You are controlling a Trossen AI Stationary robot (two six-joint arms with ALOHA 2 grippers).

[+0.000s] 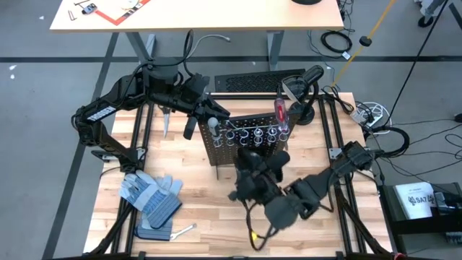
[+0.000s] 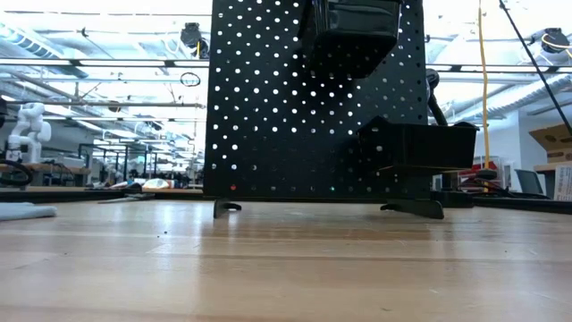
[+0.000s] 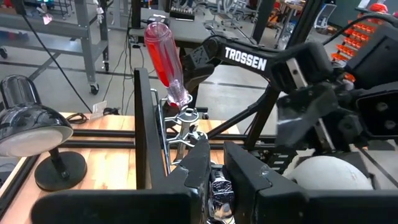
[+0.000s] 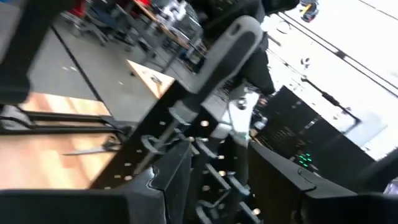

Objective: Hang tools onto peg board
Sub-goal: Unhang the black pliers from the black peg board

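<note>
Left gripper (image 3: 214, 180) pinched on a stiff, slick metal tool (image 3: 219, 190) at the peg board (image 1: 245, 141); right gripper (image 4: 208, 165) part open, grasp unclear; best gripped mid-shank

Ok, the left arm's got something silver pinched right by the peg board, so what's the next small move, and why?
Probably ease the left gripper down a little. Its fingers are shut on a silver tool just over the peg board and its rings, where a red screwdriver already stands. The right gripper is moving at the board.
</note>
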